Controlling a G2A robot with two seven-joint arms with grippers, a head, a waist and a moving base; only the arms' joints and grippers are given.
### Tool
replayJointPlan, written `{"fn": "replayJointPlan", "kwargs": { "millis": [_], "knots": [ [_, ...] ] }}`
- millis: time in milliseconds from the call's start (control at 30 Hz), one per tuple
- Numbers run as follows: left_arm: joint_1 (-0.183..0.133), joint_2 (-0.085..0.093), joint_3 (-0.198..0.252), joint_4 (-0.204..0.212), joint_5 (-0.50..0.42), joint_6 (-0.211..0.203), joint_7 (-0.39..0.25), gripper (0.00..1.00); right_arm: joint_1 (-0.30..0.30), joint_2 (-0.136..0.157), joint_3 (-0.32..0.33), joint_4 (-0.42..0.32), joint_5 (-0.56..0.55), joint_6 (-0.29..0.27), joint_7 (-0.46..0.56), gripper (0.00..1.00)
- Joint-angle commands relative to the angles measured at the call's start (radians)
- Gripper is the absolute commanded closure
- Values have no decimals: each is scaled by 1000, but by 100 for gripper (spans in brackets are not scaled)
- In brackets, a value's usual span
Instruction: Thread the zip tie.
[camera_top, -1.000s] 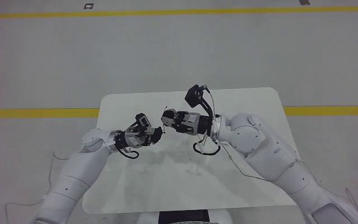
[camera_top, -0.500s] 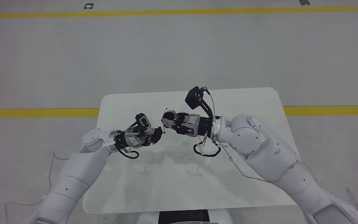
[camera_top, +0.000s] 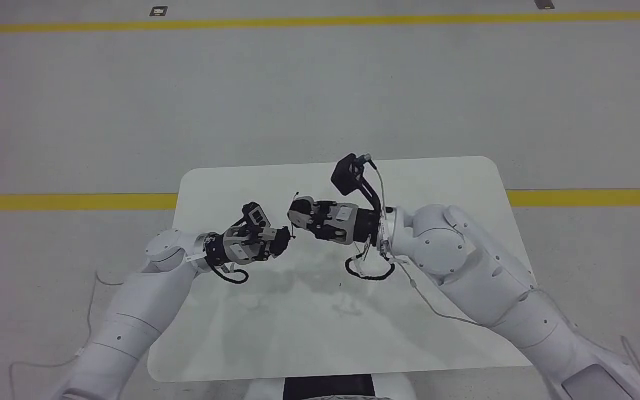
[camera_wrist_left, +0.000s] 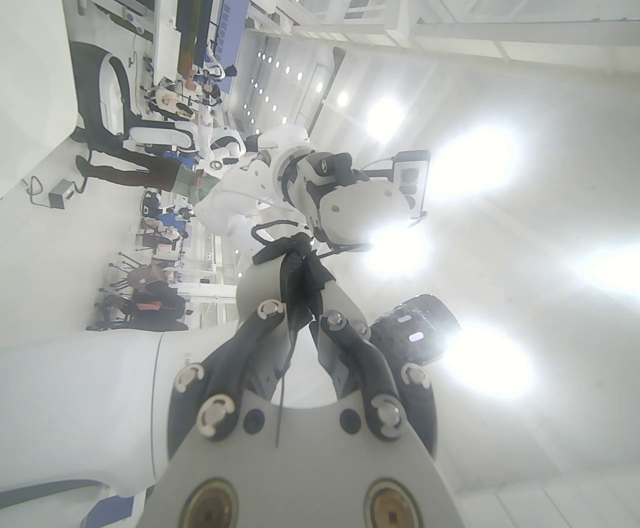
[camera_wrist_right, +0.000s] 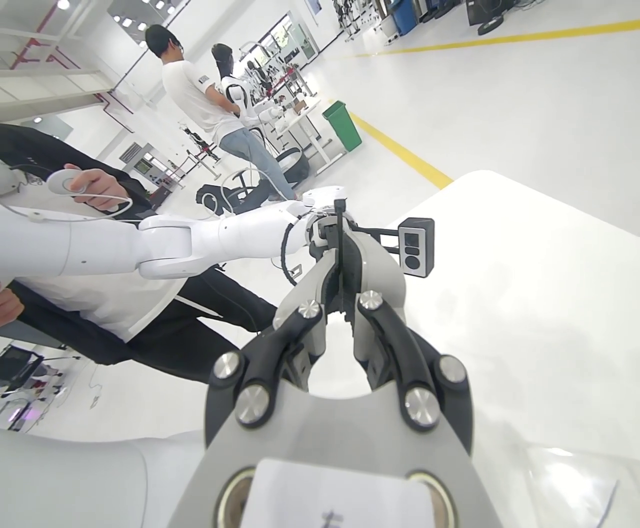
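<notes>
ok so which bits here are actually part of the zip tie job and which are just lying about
In the job: zip tie; left end effector and right end effector, both shut on it.
Lying about: clear bag on the table; thin dark strip, apparently inside the bag.

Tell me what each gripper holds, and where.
Right gripper: zip tie, gripped just below its head. Left gripper: thin black strap, end trailing toward its wrist; same tie or not, unclear.
</notes>
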Motion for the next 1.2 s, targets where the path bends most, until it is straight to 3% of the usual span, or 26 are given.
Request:
{"fn": "replayJointPlan", "kwargs": {
  "millis": [0,1167],
  "knots": [
    [0,0,0,0,0,0,0,100,1,1,-3,3,0,0,0,100],
    [0,0,0,0,0,0,0,100,21,32,-67,-9,-27,0,-102,100]
  ]
}}
